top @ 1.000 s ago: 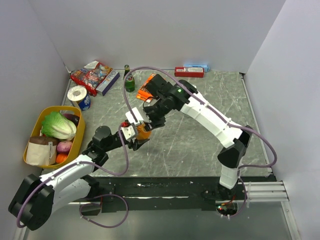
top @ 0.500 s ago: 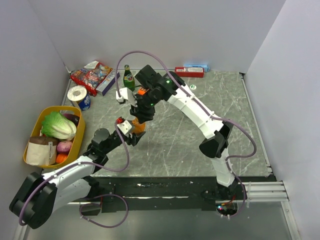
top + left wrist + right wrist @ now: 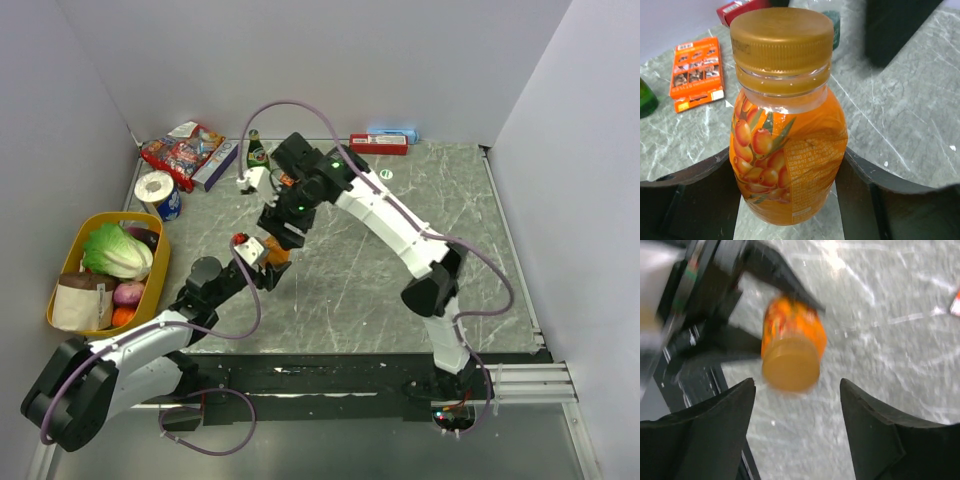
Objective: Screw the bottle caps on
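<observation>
My left gripper [image 3: 787, 165] pinches the orange bottle [image 3: 785, 135] at its belly from both sides and holds it upright, left of the middle of the surface [image 3: 335, 290]. The brown-orange cap [image 3: 781, 31] sits on its neck. My right gripper [image 3: 797, 385] hangs just above the cap with its fingers spread wide; the view is blurred, but they seem not to touch it. Farther back are an orange packet [image 3: 695, 70], a green bottle [image 3: 258, 155] and a red box [image 3: 378, 144].

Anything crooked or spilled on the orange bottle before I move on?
Nothing stands out. The orange bottle stands upright between the left fingers, its cap sitting level on the neck, no spill. The right fingers are open above it.
</observation>
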